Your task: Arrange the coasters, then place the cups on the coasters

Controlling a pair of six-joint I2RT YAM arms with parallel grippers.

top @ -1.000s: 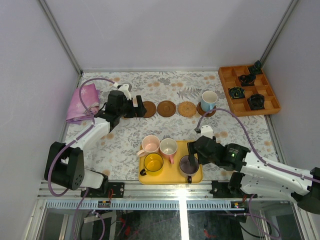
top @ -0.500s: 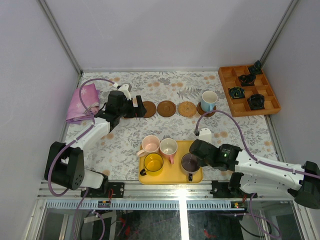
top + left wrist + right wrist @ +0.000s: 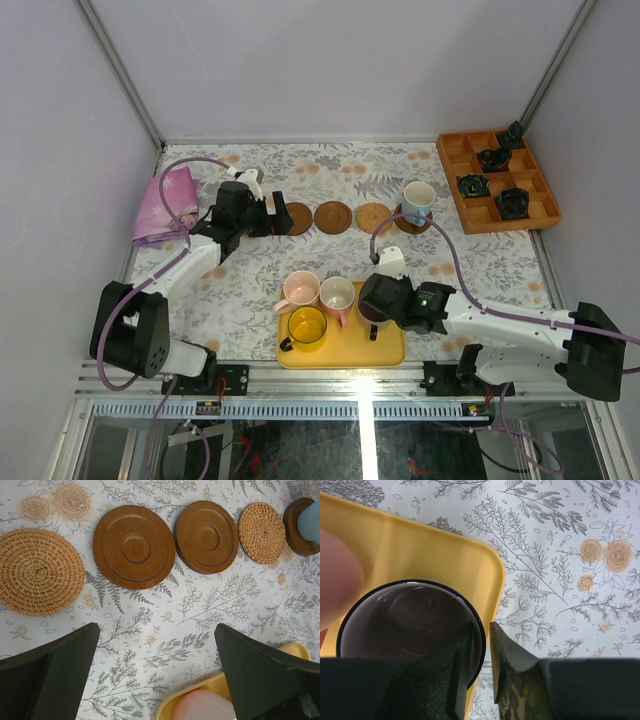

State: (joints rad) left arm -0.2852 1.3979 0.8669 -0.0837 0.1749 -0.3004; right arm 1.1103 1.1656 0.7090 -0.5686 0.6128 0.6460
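Releasing the grey-purple cup (image 3: 371, 320) at the yellow tray's (image 3: 345, 352) three o'clock edge, the right gripper (image 3: 378, 305) is mid cup-placing, seen from above. Left wrist: the left gripper's (image 3: 156, 630) jaws gape over the coasters (image 3: 134, 546). Right wrist: jaws open around the cup's wall; the next move is probably a lift away from the cup.

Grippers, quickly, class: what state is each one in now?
Left gripper: open, holding nothing.
Right gripper: slightly open around the rim of the grey-purple cup.

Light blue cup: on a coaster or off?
On. The light blue cup stands on the dark coaster at the right end of the row; the left wrist view agrees.
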